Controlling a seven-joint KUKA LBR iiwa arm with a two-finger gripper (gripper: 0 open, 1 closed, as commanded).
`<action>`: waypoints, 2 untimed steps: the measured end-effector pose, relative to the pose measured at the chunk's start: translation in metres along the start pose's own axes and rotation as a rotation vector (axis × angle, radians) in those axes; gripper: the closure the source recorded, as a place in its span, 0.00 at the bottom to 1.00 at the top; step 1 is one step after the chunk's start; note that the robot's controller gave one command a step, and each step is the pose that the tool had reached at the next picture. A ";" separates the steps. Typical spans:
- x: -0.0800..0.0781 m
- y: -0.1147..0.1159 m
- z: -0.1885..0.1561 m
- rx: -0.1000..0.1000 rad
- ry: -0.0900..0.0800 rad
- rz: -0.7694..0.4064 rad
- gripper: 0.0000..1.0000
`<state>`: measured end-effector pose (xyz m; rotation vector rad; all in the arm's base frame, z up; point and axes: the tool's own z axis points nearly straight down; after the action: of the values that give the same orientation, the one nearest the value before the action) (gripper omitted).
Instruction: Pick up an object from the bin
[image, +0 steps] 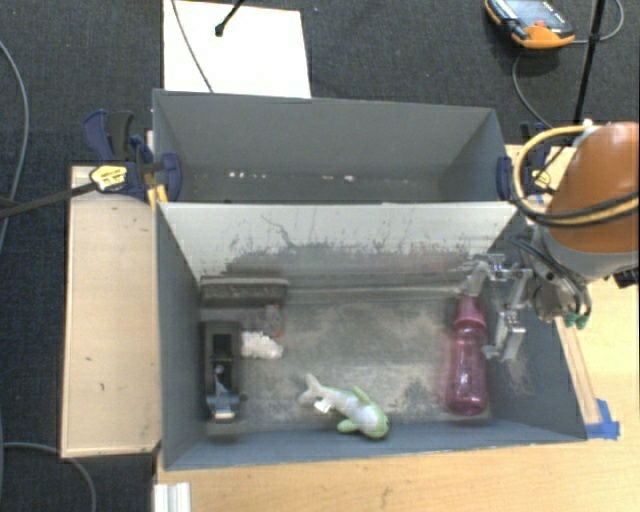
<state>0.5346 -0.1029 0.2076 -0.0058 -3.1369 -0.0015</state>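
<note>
The grey metal bin (320, 235), a deep sheet-metal box with sloping walls and a scuffed floor, takes up the middle of the camera view. The robot arm (600, 190), with its rounded orange cover and yellow cable loops, reaches over the bin's rim above and to the right of the pink bottle.

The pink translucent plastic bottle (466, 365) lies flat on the bin floor, its darker cap end pointing toward the back wall and its base toward the front wall. It is the thing nearest the silver metal gripper (497, 312), which hangs just to the right of the bottle's neck, close beside it. Whether they touch cannot be told, and neither can whether the gripper is spread or closed.

Far to the left of the bottle, against the opposite wall, lies a black stapler-like tool (221, 378). Just behind that tool sits a dark grey rectangular block (243, 292). Left of the bottle's base, near the front wall, lies a white and green soft toy animal (346, 408). A small white lump (262, 346) lies well to the left of the bottle, just beside the black tool.
</note>
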 end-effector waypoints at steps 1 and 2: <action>-0.002 0.000 -0.004 0.001 -0.008 -0.003 0.00; -0.011 -0.008 0.022 0.004 -0.015 -0.146 0.00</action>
<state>0.5457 -0.1110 0.1852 0.2237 -3.1443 0.0037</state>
